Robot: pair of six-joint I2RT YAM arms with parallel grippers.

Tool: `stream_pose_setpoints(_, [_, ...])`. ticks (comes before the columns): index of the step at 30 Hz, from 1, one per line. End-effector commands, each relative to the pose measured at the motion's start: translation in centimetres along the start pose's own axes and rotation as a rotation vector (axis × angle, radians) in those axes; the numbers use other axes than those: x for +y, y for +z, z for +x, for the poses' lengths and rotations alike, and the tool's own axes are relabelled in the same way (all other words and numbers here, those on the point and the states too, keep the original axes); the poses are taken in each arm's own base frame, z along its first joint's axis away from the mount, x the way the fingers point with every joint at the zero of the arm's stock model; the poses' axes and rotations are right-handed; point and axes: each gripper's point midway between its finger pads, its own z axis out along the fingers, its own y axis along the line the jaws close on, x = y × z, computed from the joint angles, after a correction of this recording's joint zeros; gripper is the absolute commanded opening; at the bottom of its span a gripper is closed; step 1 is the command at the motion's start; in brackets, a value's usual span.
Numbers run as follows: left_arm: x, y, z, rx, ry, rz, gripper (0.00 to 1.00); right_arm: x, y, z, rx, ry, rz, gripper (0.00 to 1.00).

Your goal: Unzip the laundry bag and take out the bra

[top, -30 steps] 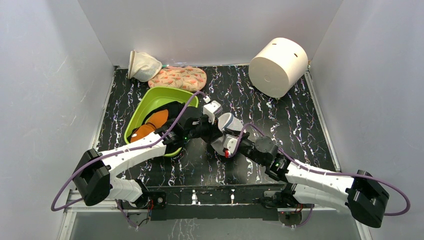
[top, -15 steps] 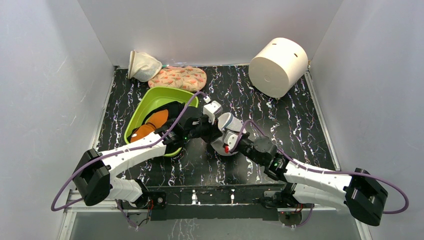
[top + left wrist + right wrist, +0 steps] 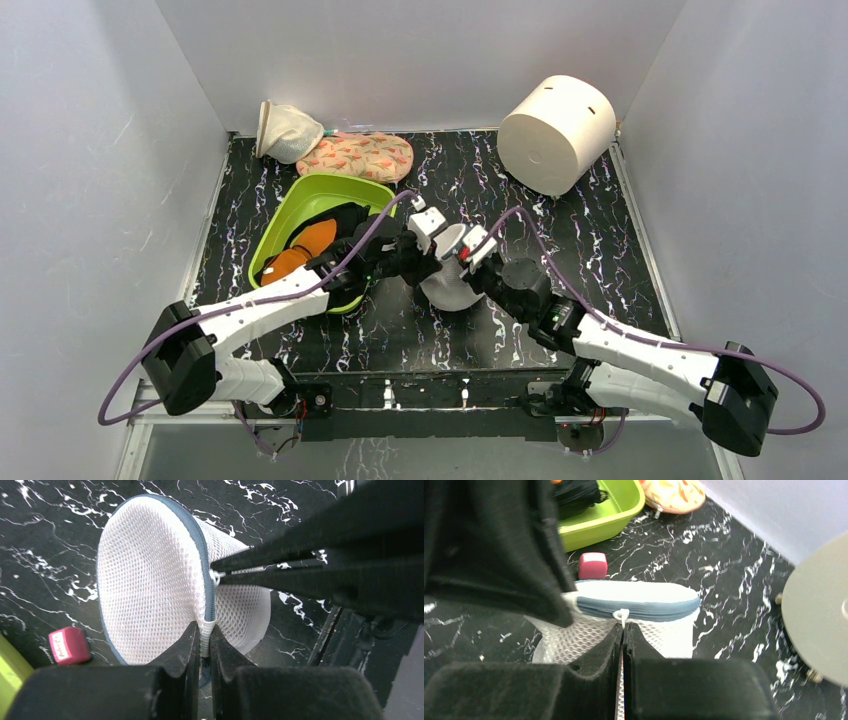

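The laundry bag, round white mesh with a grey-blue zip line, stands tilted on edge at the middle of the table. In the left wrist view my left gripper is shut on the bag's mesh seam at the zip end. In the right wrist view my right gripper is shut on the white zip pull below the zip band. In the top view the left gripper and the right gripper meet over the bag. The bra is hidden.
A green basin with dark and orange clothes lies left of the bag. A small red block lies by the bag. A cream cone pouch and a patterned mitt lie at the back left, a big white cylinder at the back right.
My right gripper has moved a little along the bag's rim. The bag has barely moved. The left gripper has barely moved.
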Motion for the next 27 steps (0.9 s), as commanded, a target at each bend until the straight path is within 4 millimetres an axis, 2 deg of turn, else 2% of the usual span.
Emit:
stream_pose_setpoints(1, [0.1,-1.5,-1.6,-0.075,0.130,-0.006,0.00,-2.6,-0.2,-1.4,0.043,0.224,0.141,0.00])
stream_pose_setpoints(3, [0.1,-1.6,-1.5,-0.079,0.164,0.000,0.00,-2.4,-0.5,-1.0,0.056,0.266,0.126,0.00])
stream_pose_setpoints(7, [-0.4,-1.9,-0.9,-0.093,0.237,0.033,0.00,-4.5,-1.1,0.9,0.101,0.444,0.232,0.00])
stream_pose_setpoints(12, [-0.4,-2.0,0.4,-0.102,0.291,0.042,0.00,-5.7,-1.0,2.9,0.136,0.602,0.207,0.00])
stream_pose_setpoints(15, [0.1,-1.9,1.4,-0.088,0.289,0.018,0.00,-5.3,-0.6,3.8,0.164,0.628,0.131,0.00])
stream_pose_setpoints(18, [0.3,-1.7,2.1,-0.044,0.247,0.007,0.00,-3.7,-0.2,3.7,0.180,0.594,0.013,0.00])
stream_pose_setpoints(20, [0.0,-1.7,2.4,0.006,0.193,0.016,0.09,-2.3,-0.3,3.1,0.178,0.575,-0.083,0.00])
stream_pose_setpoints(23, [-0.5,-1.9,3.5,0.100,0.073,0.024,0.20,-1.3,-0.8,2.5,0.141,0.557,-0.150,0.00])
stream_pose_setpoints(27, [-1.8,-2.7,3.3,0.136,-0.137,0.030,0.39,-0.5,-1.4,1.9,0.071,0.555,-0.202,0.00])
